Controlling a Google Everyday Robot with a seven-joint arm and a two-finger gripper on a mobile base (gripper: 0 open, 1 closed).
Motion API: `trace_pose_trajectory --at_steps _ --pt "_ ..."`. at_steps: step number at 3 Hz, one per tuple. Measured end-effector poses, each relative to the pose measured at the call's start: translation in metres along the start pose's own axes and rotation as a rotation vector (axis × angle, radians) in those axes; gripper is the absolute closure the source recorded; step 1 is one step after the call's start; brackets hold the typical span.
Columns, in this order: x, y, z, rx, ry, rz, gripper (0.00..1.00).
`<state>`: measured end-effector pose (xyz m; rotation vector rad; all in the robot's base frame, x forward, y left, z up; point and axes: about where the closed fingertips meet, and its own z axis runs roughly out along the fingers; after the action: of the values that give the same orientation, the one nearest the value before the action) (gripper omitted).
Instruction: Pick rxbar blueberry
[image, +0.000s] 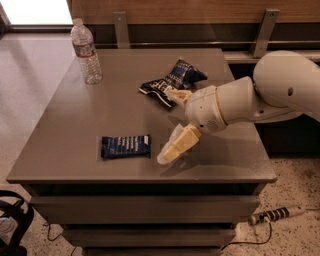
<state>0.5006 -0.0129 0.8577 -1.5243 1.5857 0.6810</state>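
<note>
The rxbar blueberry (125, 146) is a small flat dark-blue wrapper with white lettering. It lies flat on the grey table (100, 110), near the front left. My gripper (169, 125) is just right of the bar, low over the table, on a white arm reaching in from the right. Its cream fingers are spread apart. The lower finger (176, 146) points down-left toward the bar's right end, a short gap away. The gripper holds nothing.
A larger puffy dark-blue snack bag (172, 81) lies behind the gripper, at the table's middle back. A clear water bottle (86, 51) stands at the back left corner. A power strip (274, 215) lies on the floor at the right.
</note>
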Motion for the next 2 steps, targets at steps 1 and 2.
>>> trace_pose_trajectory --at_steps 1,2 --pt "0.0 0.006 0.013 -0.057 -0.013 -0.006 0.0" --pt "0.001 0.014 0.024 -0.126 -0.008 -0.01 0.0"
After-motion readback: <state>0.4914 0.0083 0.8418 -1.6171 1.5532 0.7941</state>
